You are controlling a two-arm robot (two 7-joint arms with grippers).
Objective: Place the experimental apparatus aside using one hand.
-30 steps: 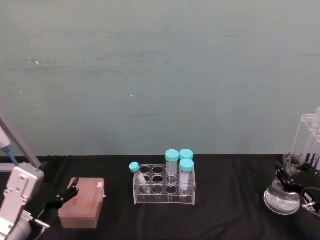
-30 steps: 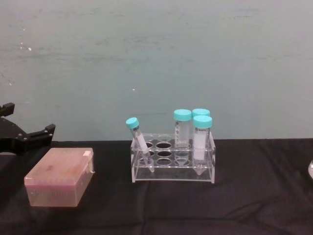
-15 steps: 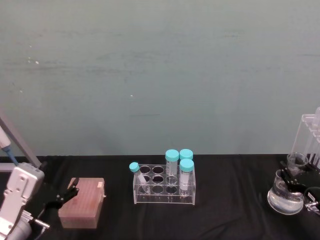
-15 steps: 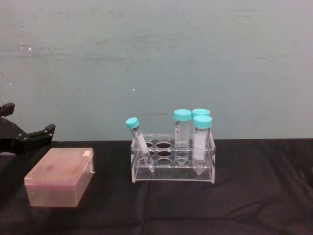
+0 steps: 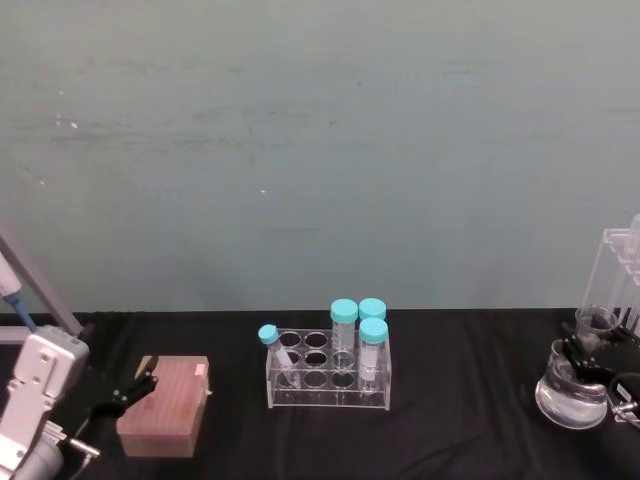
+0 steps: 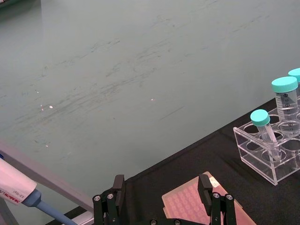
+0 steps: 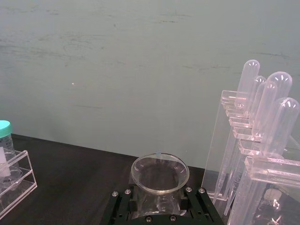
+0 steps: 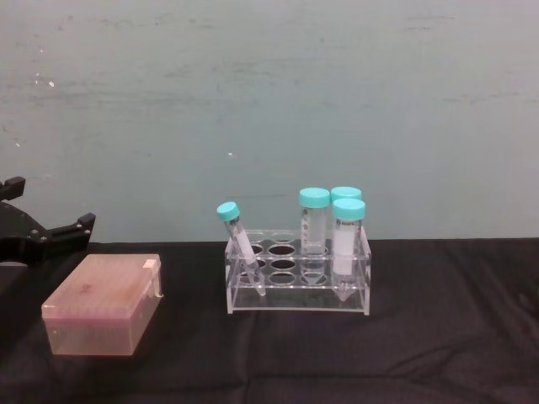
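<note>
At the table's far right my right gripper (image 5: 578, 361) clenches the conical flask (image 5: 570, 396) neck beside the acrylic tube stand (image 7: 255, 154), my left gripper (image 6: 164, 197) released over the pink tip box (image 5: 165, 405)

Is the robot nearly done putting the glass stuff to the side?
Partly. The conical flask is already at the far right of the black table, beside the tall clear stand. The right gripper is shut on the flask's neck, so letting go is left. The left gripper waits open over the pink box. The rack of teal-capped tubes sits mid-table, untouched.
</note>
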